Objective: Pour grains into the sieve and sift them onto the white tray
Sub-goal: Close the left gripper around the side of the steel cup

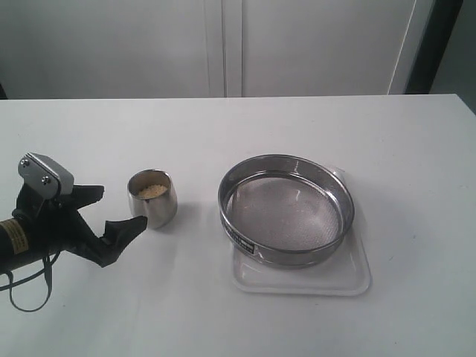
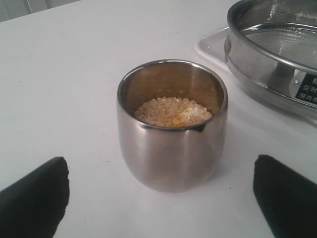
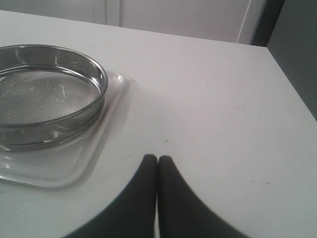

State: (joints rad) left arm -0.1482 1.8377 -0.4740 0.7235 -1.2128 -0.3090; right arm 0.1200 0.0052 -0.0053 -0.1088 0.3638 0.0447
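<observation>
- Left wrist view: the left gripper (image 2: 159, 163) has its jaws spread wide, and its two black fingers (image 2: 34, 198) sit at either lower corner of the picture, gripping nothing
- A small rounded steel cup (image 2: 171, 153) stands upright on the table just ahead of the fingertips, in line with the gap between them; bare table shows between the cup and each finger
- The grains (image 2: 171, 111) lie in the bottom of the cup, a shallow heap of pale beige bits with a patch of yellow among them; the level is well below the rim
- Beyond the cup, on the side away from the left arm, the sieve (image 1: 286, 208) rests on the white tray (image 1: 301, 279); its mesh looks bare, and a dark label shows on its side wall
- The tray's rim sticks out past the sieve on the near side and at the far right corner in the exterior view
- Right wrist view: the right gripper (image 3: 157, 163) has its jaws closed, the two dark fingers pressed together with nothing between them, hanging over bare table near the tray's edge
- Cup, sieve and tray all sit on a white table (image 1: 297, 126), with the cup near the sieve but apart from it
</observation>
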